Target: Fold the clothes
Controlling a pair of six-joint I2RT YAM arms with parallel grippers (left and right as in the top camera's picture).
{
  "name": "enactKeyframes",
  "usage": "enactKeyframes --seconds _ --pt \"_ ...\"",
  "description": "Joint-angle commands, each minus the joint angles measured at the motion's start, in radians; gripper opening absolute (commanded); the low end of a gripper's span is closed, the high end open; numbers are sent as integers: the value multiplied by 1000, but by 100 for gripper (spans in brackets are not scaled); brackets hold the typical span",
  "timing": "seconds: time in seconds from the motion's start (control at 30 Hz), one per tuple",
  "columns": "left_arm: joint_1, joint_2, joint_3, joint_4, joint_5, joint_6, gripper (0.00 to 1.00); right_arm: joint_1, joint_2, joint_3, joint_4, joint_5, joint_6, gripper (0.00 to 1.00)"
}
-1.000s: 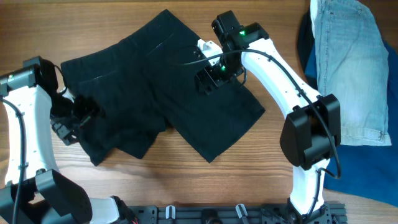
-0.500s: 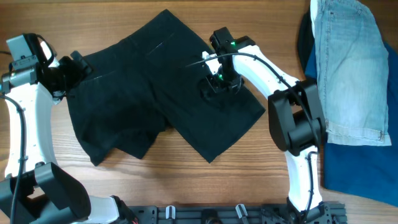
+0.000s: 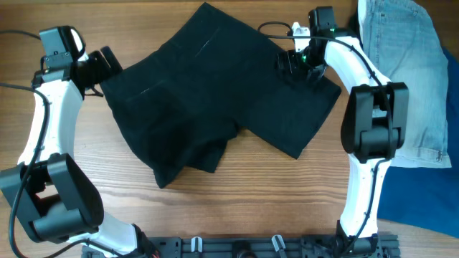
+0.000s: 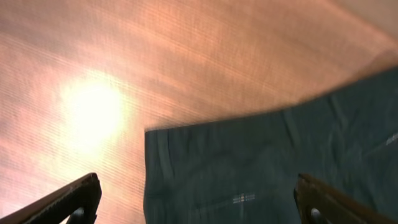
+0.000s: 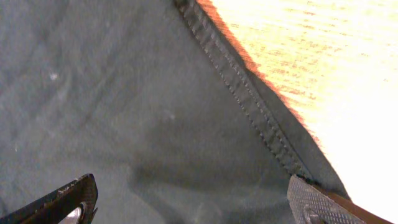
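Observation:
The black shorts [image 3: 208,93] lie spread on the wooden table, waistband toward the upper left, one leg partly bunched at the bottom. My left gripper [image 3: 107,61] is open at the shorts' upper-left corner. In the left wrist view that corner [image 4: 261,168] lies between the spread fingers [image 4: 199,208]. My right gripper [image 3: 292,66] is open over the right leg near its hem. In the right wrist view the black fabric [image 5: 124,93] and its stitched hem fill the space between the fingers [image 5: 196,208].
Light-blue denim shorts [image 3: 401,72] lie at the right edge on a bright-blue cloth [image 3: 416,193], close to my right arm. Bare wood shows along the front and at the left.
The shorts have shifted right and toward the back. My left gripper moved up to the upper-left corner. My right gripper moved up and right to the right leg's hem.

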Motion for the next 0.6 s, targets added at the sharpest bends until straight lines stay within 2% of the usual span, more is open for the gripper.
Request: enactKeyframes --seconds 0.0,0.13,0.33,0.4,0.47,0.57 --pt "-2 23 8 61 -21 43 100 1 43 200 -82 39 -13 99" --pt "1 125 8 36 -24 77 100 5 -6 446 -333 -57 49 100" --pt "1 251 8 -21 -24 77 98 7 -95 464 -433 -78 48 99" --pt "1 256 8 -28 -20 71 79 7 -95 460 -439 -78 49 100" --pt "-4 262 8 -36 -20 13 66 7 -95 459 -448 -78 48 99" --pt "-18 301 8 -35 -17 -28 68 7 -95 459 -458 -78 48 99"
